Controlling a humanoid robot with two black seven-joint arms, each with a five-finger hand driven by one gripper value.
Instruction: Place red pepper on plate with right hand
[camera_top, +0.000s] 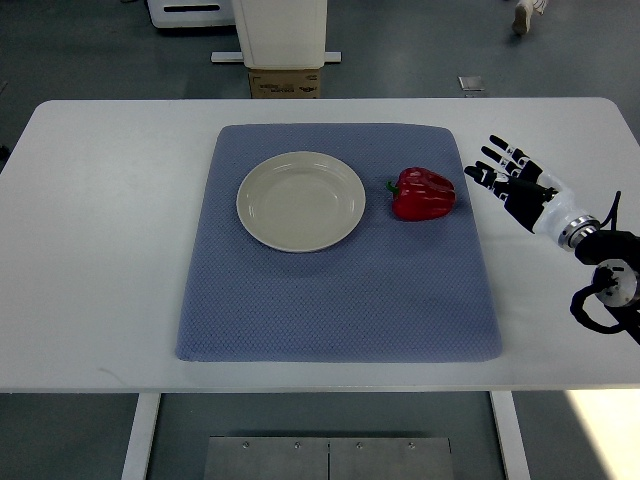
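A red pepper (423, 193) with a dark green stem lies on its side on the blue mat (340, 290), just right of a bare cream plate (300, 200). My right hand (503, 171) hovers over the white table to the right of the pepper, apart from it by a small gap. Its black and white fingers are spread and point toward the pepper, holding nothing. The left arm does not show.
The white table (100, 250) extends around the mat on all sides. Beyond its far edge stand a white machine base (280, 30) and a cardboard box (285, 82). A person's foot (525, 15) shows at the top right.
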